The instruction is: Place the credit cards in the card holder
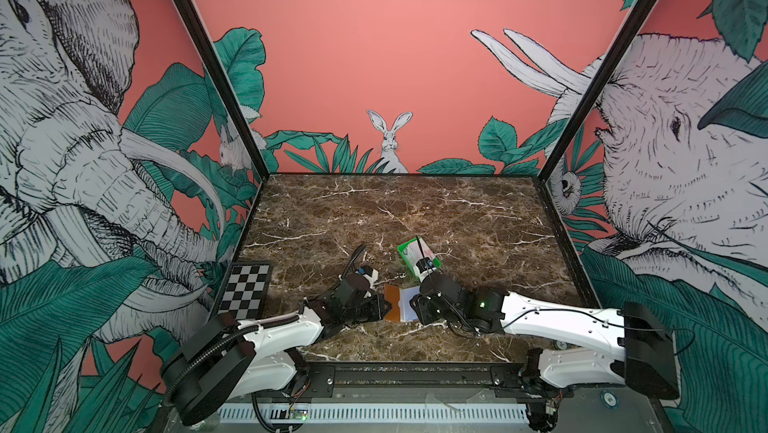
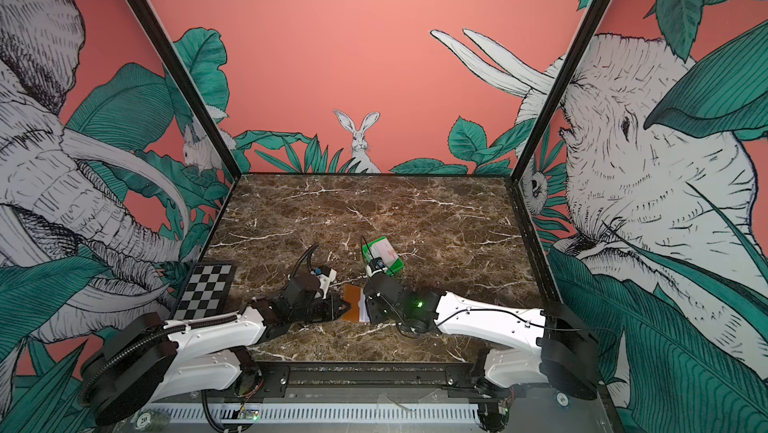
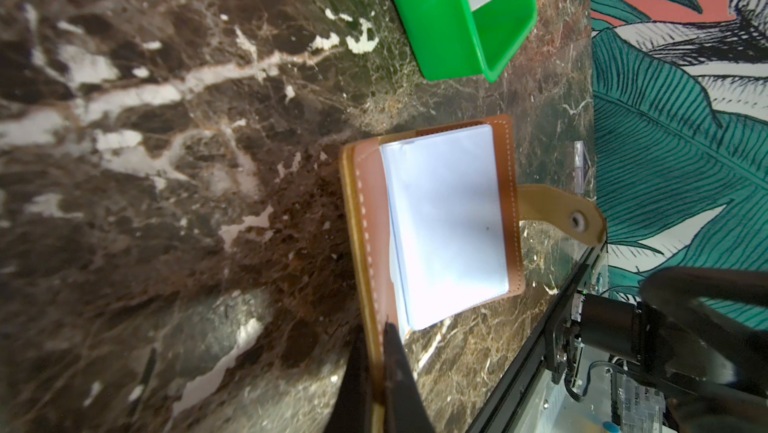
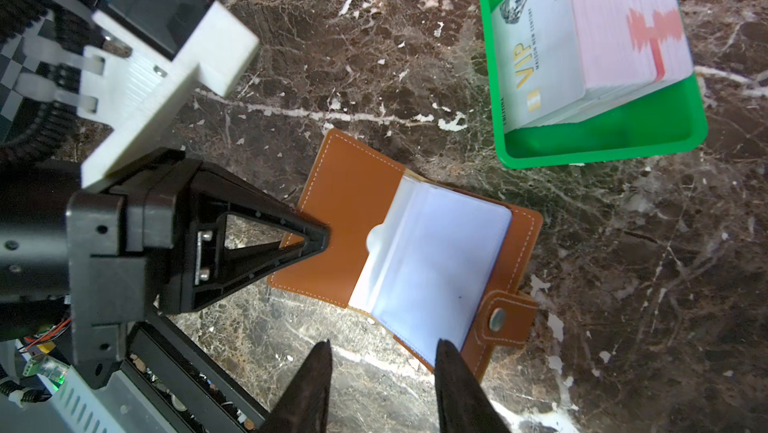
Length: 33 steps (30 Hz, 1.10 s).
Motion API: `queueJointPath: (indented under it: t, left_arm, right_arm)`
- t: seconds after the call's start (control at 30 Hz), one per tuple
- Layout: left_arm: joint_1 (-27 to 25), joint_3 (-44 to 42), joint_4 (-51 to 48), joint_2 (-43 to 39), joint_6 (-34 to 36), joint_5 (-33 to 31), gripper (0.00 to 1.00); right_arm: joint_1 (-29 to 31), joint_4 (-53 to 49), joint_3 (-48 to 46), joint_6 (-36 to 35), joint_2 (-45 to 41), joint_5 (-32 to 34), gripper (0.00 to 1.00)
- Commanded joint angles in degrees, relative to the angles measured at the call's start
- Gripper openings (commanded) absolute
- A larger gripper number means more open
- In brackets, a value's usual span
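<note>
Black fingers of my left gripper [image 4: 322, 237] are clenched on the free edge of the card holder's [image 4: 357, 219] opened tan cover. In the left wrist view that stitched edge runs in between the two fingers [image 3: 399, 372]. The card holder lies open, its held cover raised, on the brown marble table [image 1: 415, 210], close to the front edge. In both top views it sits between my two grippers [image 1: 394, 304] [image 2: 351, 302]. Its clear sleeves [image 4: 436, 256] face up, pale and glossy, and I cannot tell whether any card is inside them.

My right gripper [image 4: 386, 348] comes in from the right side, close to the snap tab [image 4: 505, 318]. Its jaws stand apart with nothing between them. One fingertip [image 4: 446, 354] overlaps the holder's corner in the right wrist view, but hovers clear of it.

Off to the left, a black-and-white checkerboard [image 1: 245, 291] lies flat by the table's side edge.

Just beyond the holder, and apart from it, stands a bright green tray [image 4: 602, 148]. The credit cards [image 4: 582, 36] are stacked in it, leaning against one wall. The front card is grey-white with gold "VIP" lettering, and the top one is pinkish with red print.

Farthest off, the salmon-pink back wall shows a white rabbit [image 1: 390, 140] among green leaves.
</note>
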Motion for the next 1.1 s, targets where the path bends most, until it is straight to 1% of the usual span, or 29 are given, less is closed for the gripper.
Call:
queueJointPath:
  t: [0.0, 0.13, 0.23, 0.4, 0.5, 0.6, 0.7, 0.87, 0.93, 1.07]
  left_arm:
    - [-0.2, -0.7, 1.3, -0.7, 0.3, 2.1, 0.0]
    - [-0.3, -1.3, 3.4, 0.3, -0.1, 5.1, 0.0]
    - [-0.2, -1.3, 3.1, 0.6, 0.5, 6.7, 0.0]
    - [-0.2, -1.0, -0.1, 0.0, 0.9, 5.2, 0.0]
    - [-0.2, -0.9, -0.2, -0.2, 0.5, 4.7, 0.0]
    - [-0.2, -0.7, -0.1, -0.1, 0.1, 4.8, 0.07]
    - [-0.2, -0.7, -1.2, -0.9, -0.1, 4.3, 0.16]
    - [-0.1, 1.0, -9.2, -5.1, 2.0, 0.7, 0.3]
    - [0.1, 2.2, -12.6, -7.0, 2.9, 0.0, 0.34]
    - [0.8, 3.9, -17.6, -10.5, 4.1, -0.8, 0.37]
  right_arm:
    - [-0.2, 1.3, 0.3, 0.4, 1.1, 0.0, 0.4]
    - [-0.3, 2.7, 1.3, 0.6, 3.9, -1.8, 0.39]
    - [-0.2, 3.8, 2.0, 1.5, 6.5, -2.4, 0.38]
    - [-0.3, 4.3, 2.9, 3.7, 11.8, -2.6, 0.38]
    - [-0.7, 6.1, 2.2, 5.3, 14.3, -3.4, 0.37]
    - [-1.0, 8.2, 1.9, 5.7, 16.4, -4.4, 0.37]
    - [-1.0, 9.7, 1.8, 5.7, 17.6, -5.0, 0.35]
    - [-1.1, 12.9, 0.5, 5.4, 20.2, -7.1, 0.33]
    - [-1.2, 13.5, 0.2, 5.5, 20.9, -7.7, 0.33]
    - [-1.2, 14.7, -0.7, 5.9, 21.7, -8.1, 0.31]
